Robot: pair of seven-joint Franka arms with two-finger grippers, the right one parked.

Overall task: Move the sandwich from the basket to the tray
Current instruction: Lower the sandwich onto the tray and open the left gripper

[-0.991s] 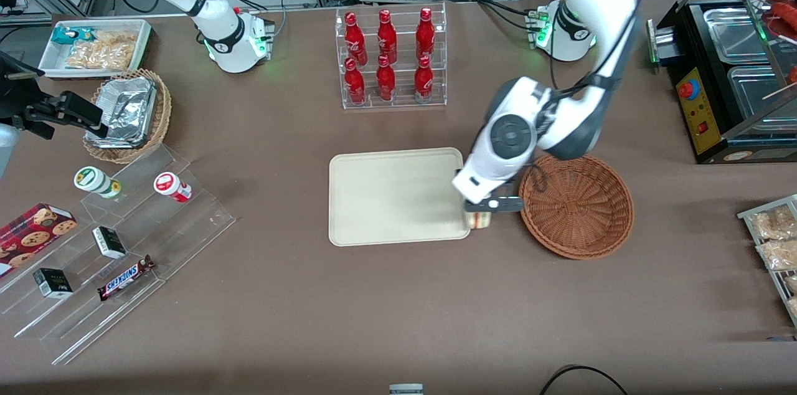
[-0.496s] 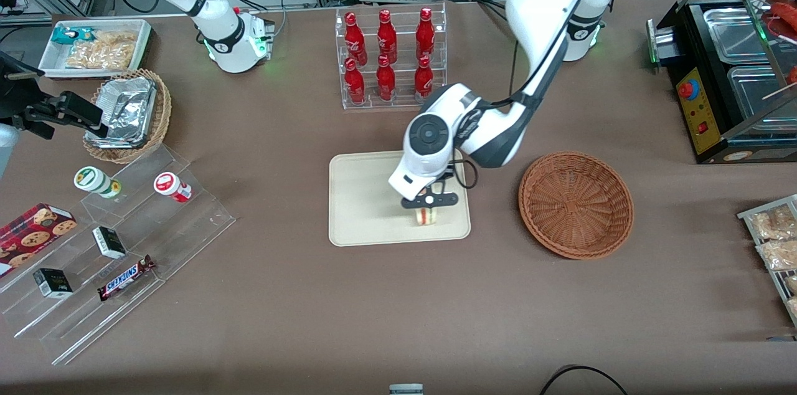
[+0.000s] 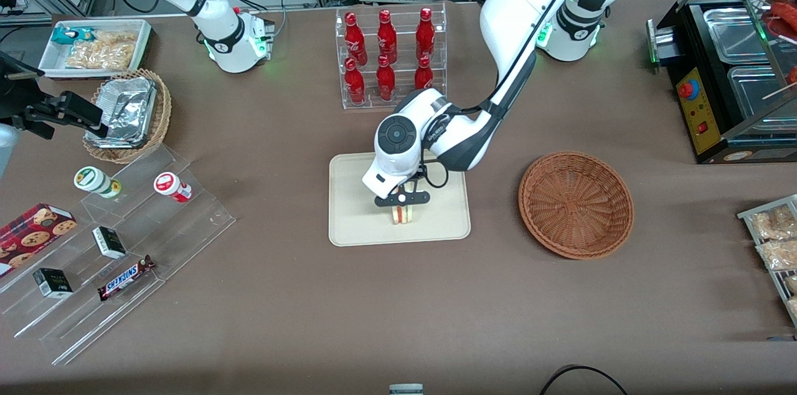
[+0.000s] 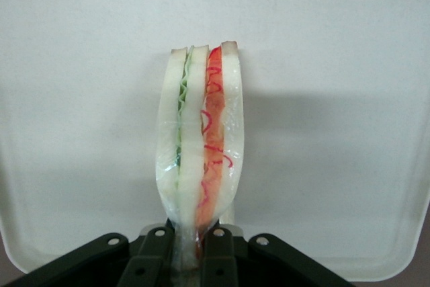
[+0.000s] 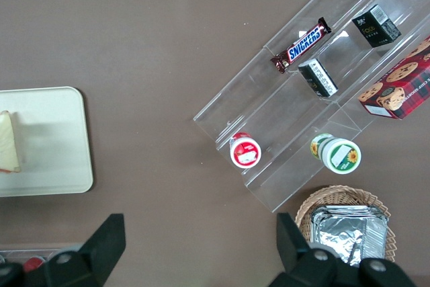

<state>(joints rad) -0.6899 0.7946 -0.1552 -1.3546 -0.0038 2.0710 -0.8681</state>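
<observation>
My left gripper [image 3: 402, 207] is over the cream-beige tray [image 3: 355, 220], shut on the sandwich [image 3: 403, 215]. In the left wrist view the sandwich [image 4: 200, 146] is a wrapped wedge of white bread with green and red-orange filling, pinched at its end between my gripper [image 4: 190, 260] fingers, with the tray [image 4: 349, 99] right under it. The sandwich's edge also shows on the tray in the right wrist view [image 5: 8, 142]. The reddish-brown wicker basket [image 3: 576, 204] stands empty beside the tray, toward the working arm's end.
A clear rack of red bottles [image 3: 389, 57] stands farther from the front camera than the tray. A stepped clear shelf with snacks [image 3: 118, 245], a tan basket with foil containers [image 3: 127, 114] and a white snack bin [image 3: 93, 46] lie toward the parked arm's end.
My gripper carried the sandwich from beside the basket over the tray's edge to near the tray's middle, lower over the tray now. The basket stays empty.
</observation>
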